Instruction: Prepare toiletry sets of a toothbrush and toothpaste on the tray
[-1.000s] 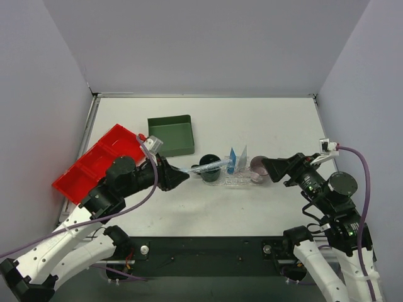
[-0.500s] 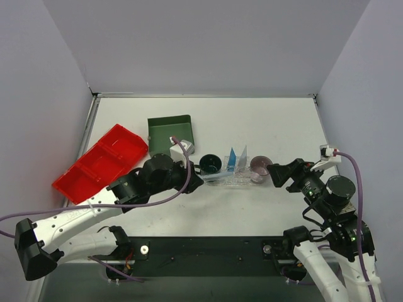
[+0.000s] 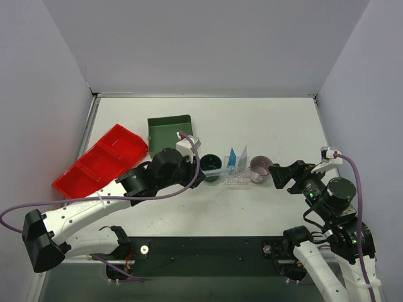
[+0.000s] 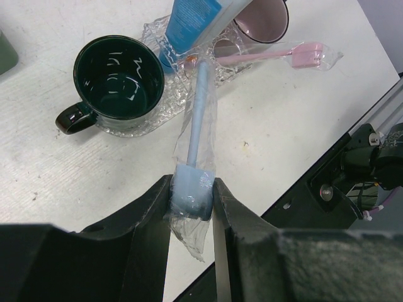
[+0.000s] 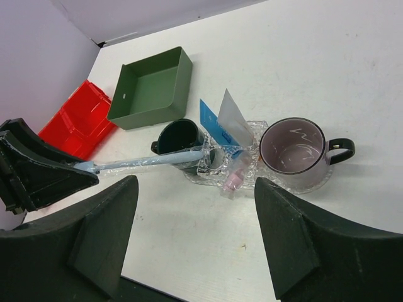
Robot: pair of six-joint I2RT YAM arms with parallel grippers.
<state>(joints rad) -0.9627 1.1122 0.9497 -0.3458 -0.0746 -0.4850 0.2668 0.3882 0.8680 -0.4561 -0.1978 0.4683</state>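
White table. Left gripper pinches toothbrush by fat blue end — far tip reaches tray, just beside toothpaste. Brush looks light, thin, bendy; wrapper likely slippery — fat end best place to hold. Right gripper wide open, empty.

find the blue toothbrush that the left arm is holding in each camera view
Top external: the blue toothbrush is a faint pale strip just right of centre, between the left end effector and the tray.
Left wrist: blue toothbrush at centre, wide end pinched at the bottom, shaft running up to the tray.
Right wrist: blue toothbrush left of centre, nearly level.
Shared landmark: the dark green mug by its far end.
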